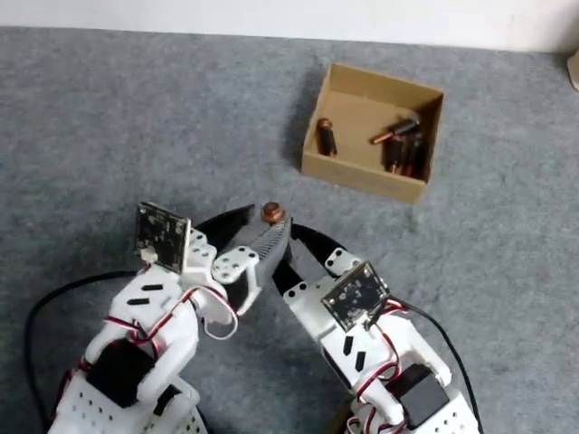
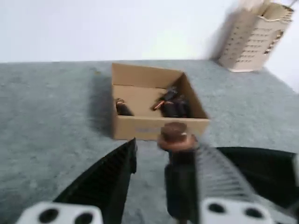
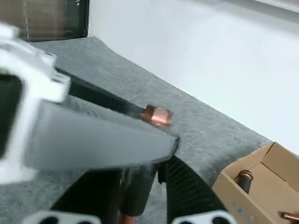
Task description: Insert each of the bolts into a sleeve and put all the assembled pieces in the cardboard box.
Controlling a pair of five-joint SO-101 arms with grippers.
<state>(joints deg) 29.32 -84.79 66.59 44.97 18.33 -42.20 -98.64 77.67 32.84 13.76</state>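
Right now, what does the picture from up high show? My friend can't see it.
Two robot arms meet over a grey table, the right gripper shut on a dark sleeve with a copper-headed bolt in it, the left gripper open around it. Beyond them a cardboard box holds more finished pieces.

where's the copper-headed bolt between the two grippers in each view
high view: bolt near the centre, down-left of the cardboard box.
left wrist view: bolt in front of the cardboard box's near wall.
right wrist view: bolt mid-frame, cardboard box beyond it.
shared landmark: the cardboard box.
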